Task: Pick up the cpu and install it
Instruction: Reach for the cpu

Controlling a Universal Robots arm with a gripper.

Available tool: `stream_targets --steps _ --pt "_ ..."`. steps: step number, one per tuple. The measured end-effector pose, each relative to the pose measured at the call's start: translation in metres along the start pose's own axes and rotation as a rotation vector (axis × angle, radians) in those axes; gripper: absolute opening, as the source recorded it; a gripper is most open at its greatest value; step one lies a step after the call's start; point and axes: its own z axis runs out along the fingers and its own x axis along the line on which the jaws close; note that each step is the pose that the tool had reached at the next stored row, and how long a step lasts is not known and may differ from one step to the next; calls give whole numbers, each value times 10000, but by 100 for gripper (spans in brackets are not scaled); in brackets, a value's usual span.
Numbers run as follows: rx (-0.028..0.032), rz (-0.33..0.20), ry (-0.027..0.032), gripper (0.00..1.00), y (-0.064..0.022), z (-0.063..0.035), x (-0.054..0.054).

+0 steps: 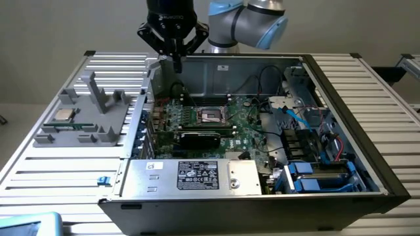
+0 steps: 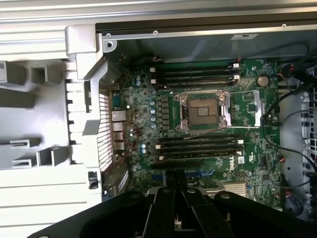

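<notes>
The cpu (image 1: 64, 115), a small silvery-beige square chip, lies flat on the grey fixture (image 1: 85, 137) at the exterior view's left, outside the computer case. My gripper (image 1: 176, 65) hangs high over the case's back left corner, well apart from the chip. Its fingers are shut with nothing between them, and in the wrist view the gripper (image 2: 174, 176) has its black fingertips pressed together. The motherboard's silvery socket frame (image 1: 213, 115) sits open in the middle of the board; its dark centre (image 2: 203, 110) is bare.
The open computer case (image 1: 341, 98) holds the green motherboard (image 2: 247, 148), black memory slots (image 2: 198, 146), cables and blue drive bays (image 1: 315, 177). A thin green memory stick (image 1: 72, 127) lies on the fixture near the chip. Grey uprights (image 1: 98, 93) rise from the fixture.
</notes>
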Motion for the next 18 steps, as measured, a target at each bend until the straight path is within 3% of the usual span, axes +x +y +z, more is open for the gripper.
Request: stream_targets --steps 18 --pt "0 1 0 12 -56 -14 817"
